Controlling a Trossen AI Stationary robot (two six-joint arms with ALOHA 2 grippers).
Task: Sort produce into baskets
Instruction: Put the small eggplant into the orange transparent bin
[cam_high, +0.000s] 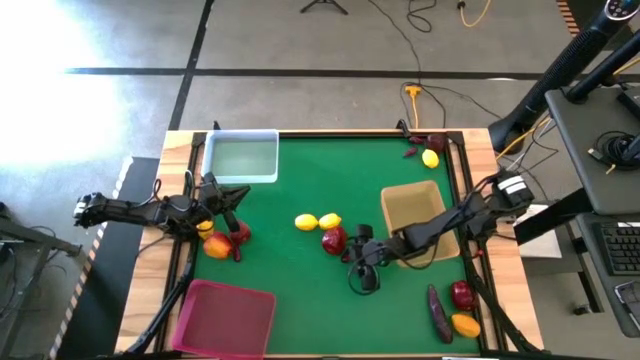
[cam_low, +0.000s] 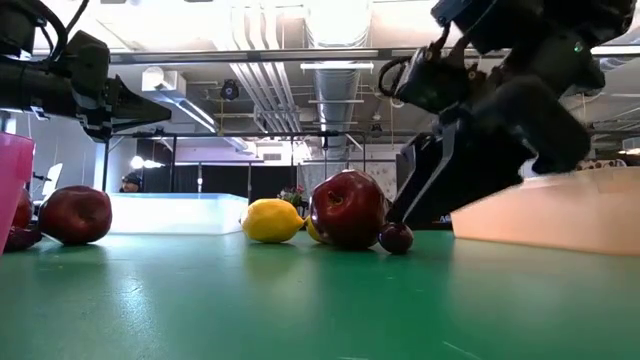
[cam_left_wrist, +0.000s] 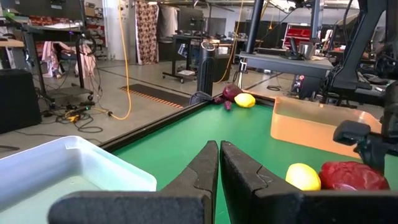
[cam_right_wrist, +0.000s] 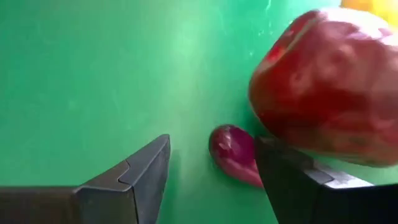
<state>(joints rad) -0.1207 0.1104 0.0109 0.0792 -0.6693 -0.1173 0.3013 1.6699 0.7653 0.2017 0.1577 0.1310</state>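
Note:
My right gripper (cam_right_wrist: 212, 144) is open and low over the green mat, left of the tan tray (cam_high: 415, 215). A small dark-red fruit (cam_right_wrist: 233, 154) lies on the mat between its fingers, close to one finger and right beside a big red apple (cam_right_wrist: 329, 87). The low view shows the small fruit (cam_low: 396, 238) next to the apple (cam_low: 347, 208). Two lemons (cam_high: 317, 222) lie just beyond. My left gripper (cam_left_wrist: 219, 163) is shut and empty, in the air near the clear bin (cam_high: 241, 157), above a red apple (cam_high: 240, 235) and an orange fruit (cam_high: 215, 246). My right gripper points down with a finger on each side of the small dark-red fruit. One finger (cam_right_wrist: 292, 180) stands close against the fruit's side (cam_right_wrist: 249, 168); I cannot tell whether it touches. The fruit rests on the mat.
A magenta bin (cam_high: 225, 318) stands at the near left. A purple piece (cam_high: 438, 312), a red fruit (cam_high: 461, 294) and an orange fruit (cam_high: 465, 325) lie at the near right. A lemon (cam_high: 430, 158) and dark pieces (cam_high: 413, 148) lie in the far right corner.

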